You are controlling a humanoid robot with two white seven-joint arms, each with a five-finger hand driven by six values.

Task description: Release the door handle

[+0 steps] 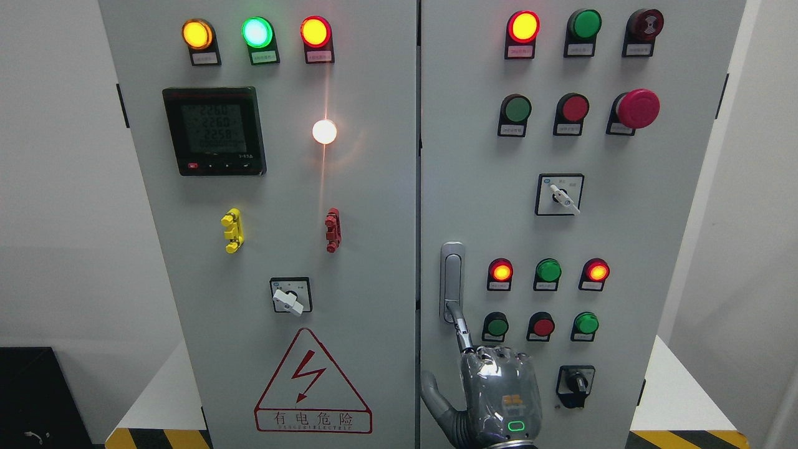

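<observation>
We see our hand (495, 393) rising from the bottom edge right of the middle; from which side its arm enters we cannot tell. One of its fingers (459, 324) reaches up, its tip at the lower end of the door handle (451, 274); whether the others curl is unclear. The handle sits on the right door's (623, 249) left edge, beside lit indicator lamps (500, 270).

The big grey cabinet (299, 249) stands on a white platform (676, 393) — the platform's front edge has yellow and black stripes (159, 438). A black box (37, 393) sits at far left.
</observation>
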